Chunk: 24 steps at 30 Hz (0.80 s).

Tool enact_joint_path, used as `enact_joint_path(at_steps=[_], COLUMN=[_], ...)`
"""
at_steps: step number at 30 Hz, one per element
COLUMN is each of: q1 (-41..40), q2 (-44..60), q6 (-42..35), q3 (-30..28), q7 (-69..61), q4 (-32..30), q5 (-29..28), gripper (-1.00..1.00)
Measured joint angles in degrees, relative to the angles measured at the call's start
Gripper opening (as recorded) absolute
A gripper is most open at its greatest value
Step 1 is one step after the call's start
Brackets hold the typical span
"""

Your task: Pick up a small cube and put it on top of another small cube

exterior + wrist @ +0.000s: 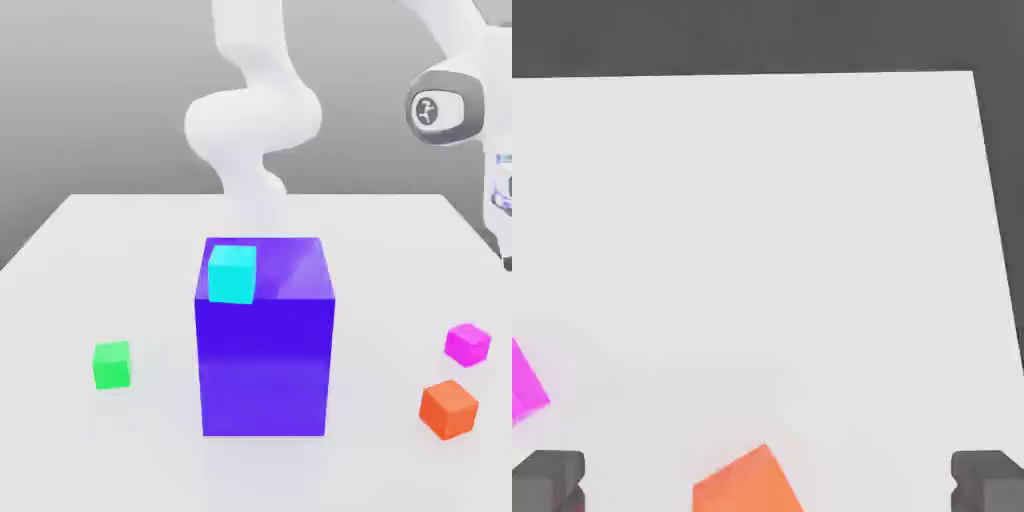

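Overhead, the gripper [768, 485] is hanging with its fingers [550, 480] spread wide and gripping nothing, white table [772, 220] showing between them. Within that gap the orange cube [750, 485] is sitting, and the pink cube [526, 385] is lying just beside one finger. In the exterior view the arm [450, 105] is leaning in at the exterior view's right, above the pink cube [467, 343] and the orange cube [449, 408], which are resting near each other but apart. A big blue block [265, 345] is standing mid-table, carrying a cyan cube [232, 273]. The green cube [112, 364] is sitting well apart, at the exterior view's left.
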Motion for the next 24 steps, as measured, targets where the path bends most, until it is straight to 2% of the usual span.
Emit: enact_joint_path(at_steps=[5, 11, 12, 19, 24], q1=[5.43, 10.91, 11.81, 11.95, 8.92], q2=[8.10, 20.16, 21.92, 22.20, 13.24], q6=[4.62, 13.77, 15.18, 15.32, 8.28], q3=[1.86, -4.62, -5.67, -5.86, -1.54], q7=[-3.88, 0.72, 1.31, 1.53, -2.78], q4=[-3.63, -2.10, -1.74, -1.69, -3.58], q5=[-7.32, -15.80, -16.50, -16.81, -11.19], gripper=[0.00, 0.00, -1.00, -1.00, -1.00])
